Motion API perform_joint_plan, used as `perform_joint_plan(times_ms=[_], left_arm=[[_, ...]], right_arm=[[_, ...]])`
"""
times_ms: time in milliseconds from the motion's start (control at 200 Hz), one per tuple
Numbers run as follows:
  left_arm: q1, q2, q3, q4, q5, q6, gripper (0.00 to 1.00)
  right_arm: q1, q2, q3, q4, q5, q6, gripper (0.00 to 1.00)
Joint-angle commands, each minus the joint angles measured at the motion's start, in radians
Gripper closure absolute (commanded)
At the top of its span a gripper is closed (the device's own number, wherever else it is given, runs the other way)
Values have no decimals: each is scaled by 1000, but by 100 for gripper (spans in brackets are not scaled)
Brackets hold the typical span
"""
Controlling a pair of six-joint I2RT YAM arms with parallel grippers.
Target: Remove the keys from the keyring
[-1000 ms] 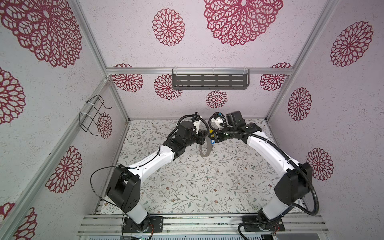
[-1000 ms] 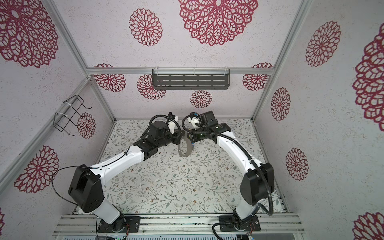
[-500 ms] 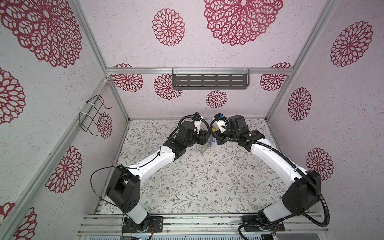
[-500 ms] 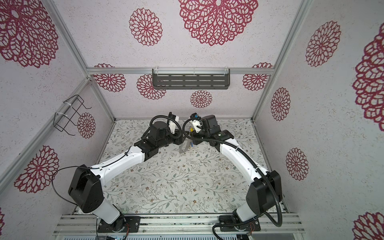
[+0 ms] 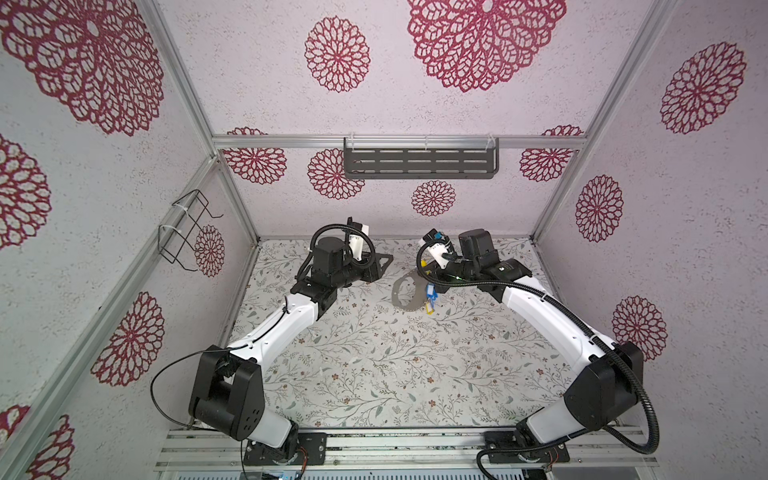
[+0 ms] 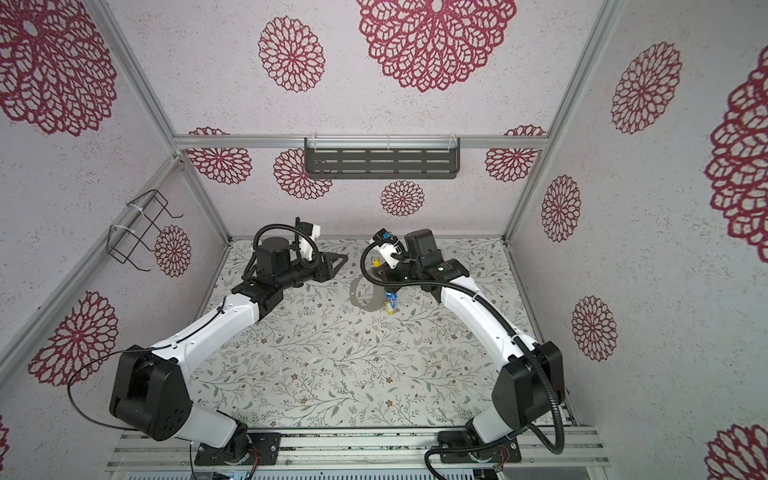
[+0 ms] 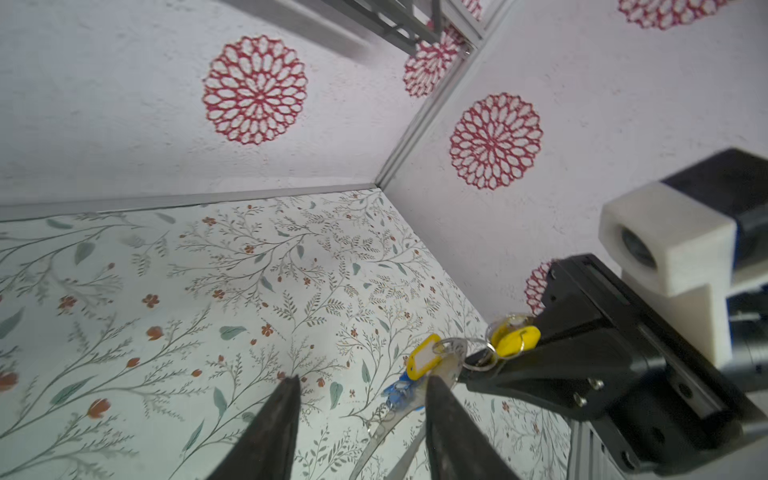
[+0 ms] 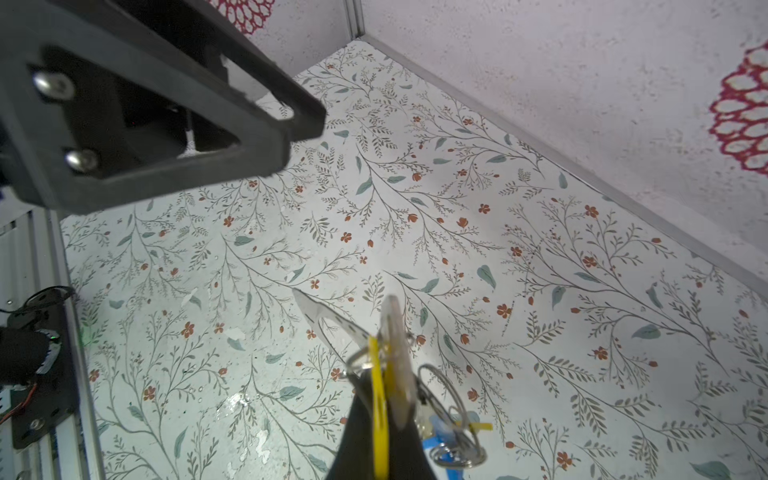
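Right end effector was found clamped on a yellow oblong plastic key tag at the right rim of the large flat grey-brown keyring. The ring was held over the floral-patterned table, far centre; contact of its low edge with the table could not be told. Blue plastic key tags were seen hanging at its right side. Left end effector was noted with jaws apart and empty, just left of the ring and slightly farther back. The ring's free left rim was judged nearest the left arm, so a short reach rightward and nearward would be needed.
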Motion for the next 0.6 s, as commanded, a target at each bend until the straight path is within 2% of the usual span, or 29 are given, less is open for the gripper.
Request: perform_joint_plan(times_ms=[0, 105, 210, 320, 495, 595], left_arm=[[-3, 56, -35, 143, 177, 128, 47], [-4, 109, -20, 147, 192, 208, 48], [-9, 154, -5, 172, 188, 212, 50], [-41, 170, -10, 229, 185, 181, 51], [-97, 140, -43, 339, 170, 116, 43], [-109, 126, -49, 380, 193, 75, 43]], right_arm=[[-9, 0, 62, -4, -94, -53, 100], [-13, 6, 77, -33, -110, -75, 100], [-14, 8, 81, -41, -122, -77, 100], [-15, 9, 83, -44, -127, -76, 100], [-25, 10, 82, -47, -132, -76, 100], [-31, 6, 80, -54, -134, -81, 100]])
